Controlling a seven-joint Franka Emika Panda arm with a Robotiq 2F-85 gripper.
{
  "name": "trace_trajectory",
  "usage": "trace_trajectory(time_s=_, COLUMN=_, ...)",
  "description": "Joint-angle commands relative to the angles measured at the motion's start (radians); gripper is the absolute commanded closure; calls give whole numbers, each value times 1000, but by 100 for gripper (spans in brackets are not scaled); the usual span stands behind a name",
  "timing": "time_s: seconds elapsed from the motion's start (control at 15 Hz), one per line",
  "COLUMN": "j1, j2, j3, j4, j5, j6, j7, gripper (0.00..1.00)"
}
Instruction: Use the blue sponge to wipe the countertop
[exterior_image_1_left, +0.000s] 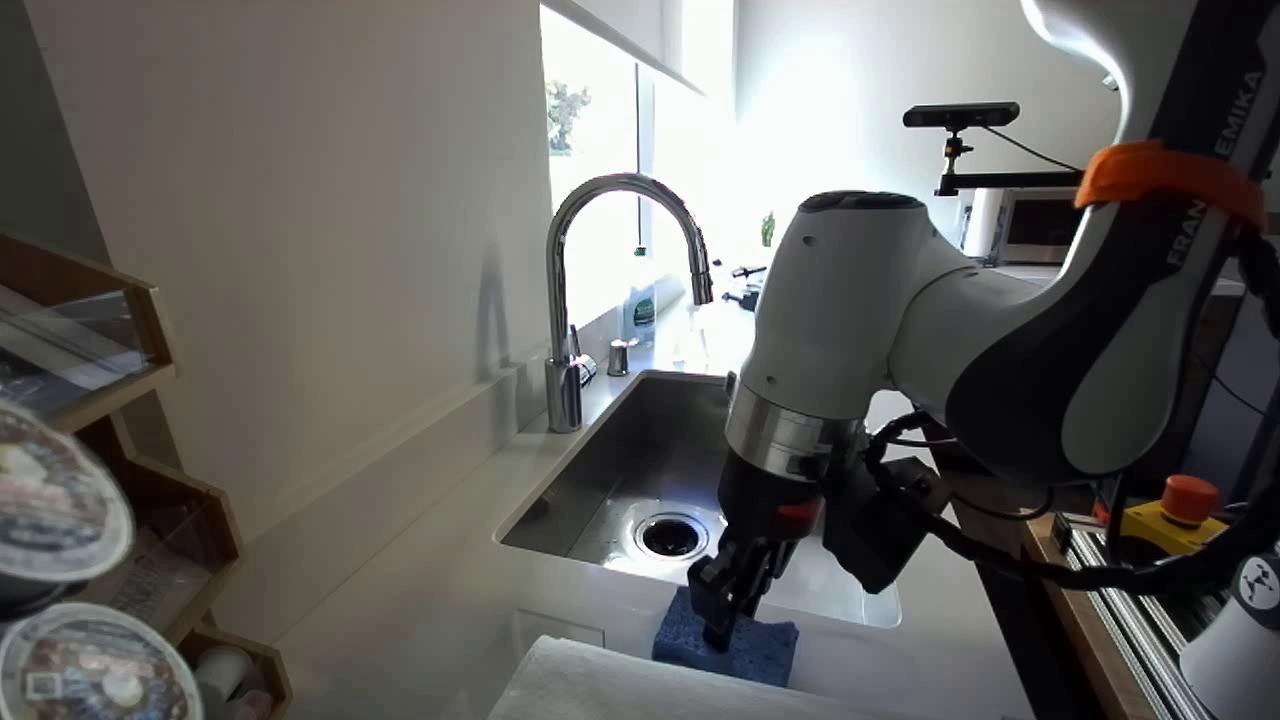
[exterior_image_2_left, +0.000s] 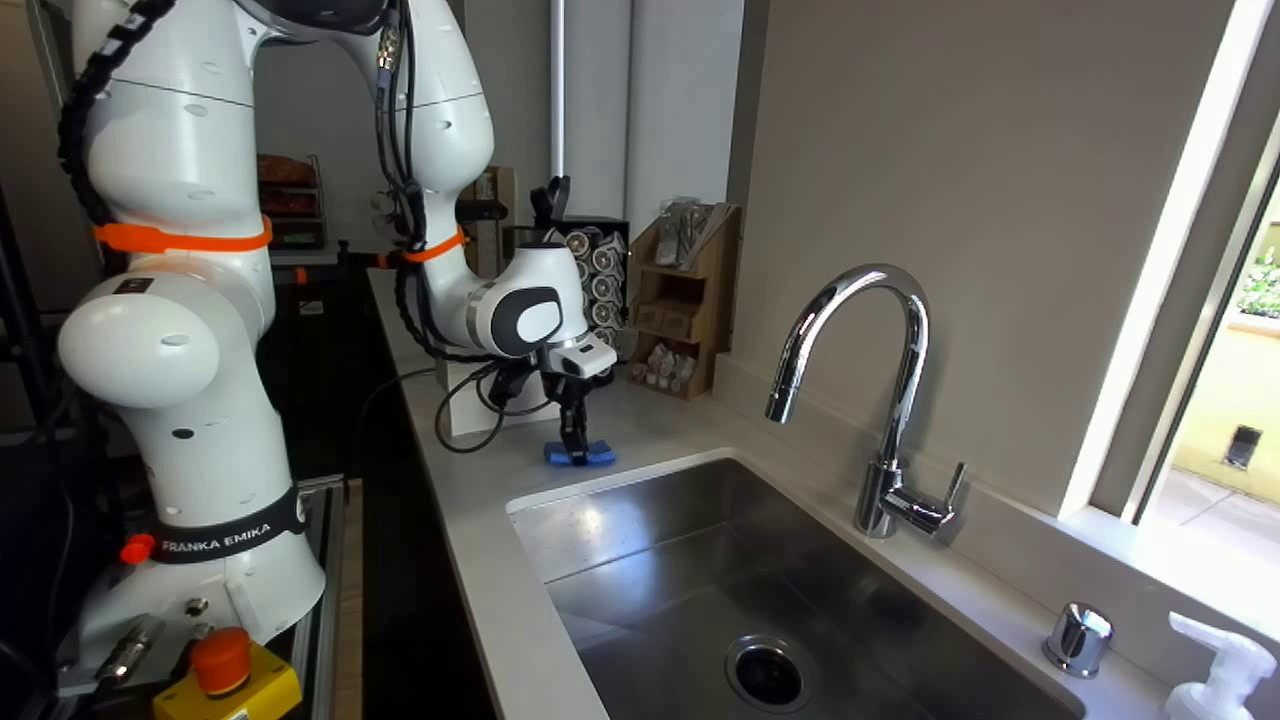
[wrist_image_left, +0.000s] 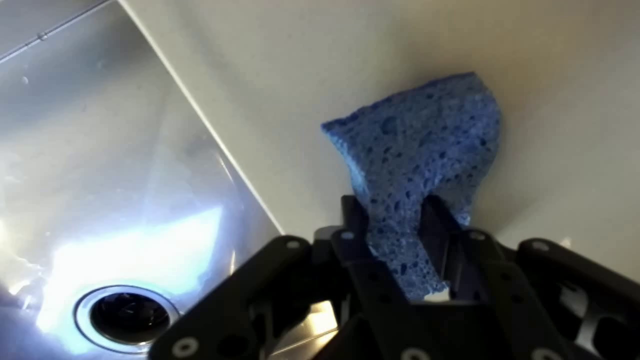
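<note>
Brightly, a window (exterior_image_1_left: 595, 120) lights the pale countertop (exterior_image_2_left: 500, 580), where fingers (wrist_image_left: 356, 220) pinch the blue sponge (wrist_image_left: 415, 155) beside the sink (exterior_image_2_left: 680, 610).

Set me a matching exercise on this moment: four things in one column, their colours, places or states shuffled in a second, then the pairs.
Things
1. sponge
2. countertop
3. tap
4. button

Descriptions
A. red, on top of a yellow box
B. shiny, with a curved neck
C. blue, squeezed in the gripper
D. pale, with the sink set into it

Pairs: 1-C, 2-D, 3-B, 4-A
</note>
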Motion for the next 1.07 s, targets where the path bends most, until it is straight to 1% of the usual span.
trace_trajectory(time_s=0.0, j1=-33, j2=63, j3=-77, j4=16, j5=-49, j6=-22, j7=-3, gripper=91)
trace_trajectory(time_s=0.2, j1=-30, j2=101, j3=-111, j4=65, j5=-69, j6=-12, j7=-13, gripper=91)
trace_trajectory(time_s=0.33, j1=-14, j2=126, j3=-130, j4=105, j5=-97, j6=-18, j7=-3, gripper=91)
trace_trajectory(time_s=0.67, j1=7, j2=185, j3=-165, j4=203, j5=-149, j6=-20, j7=6, gripper=91)
trace_trajectory(time_s=0.87, j1=11, j2=229, j3=-173, j4=269, j5=-154, j6=-16, j7=1, gripper=91)
trace_trajectory(time_s=1.0, j1=15, j2=256, j3=-167, j4=312, j5=-147, j6=-15, j7=-5, gripper=91)
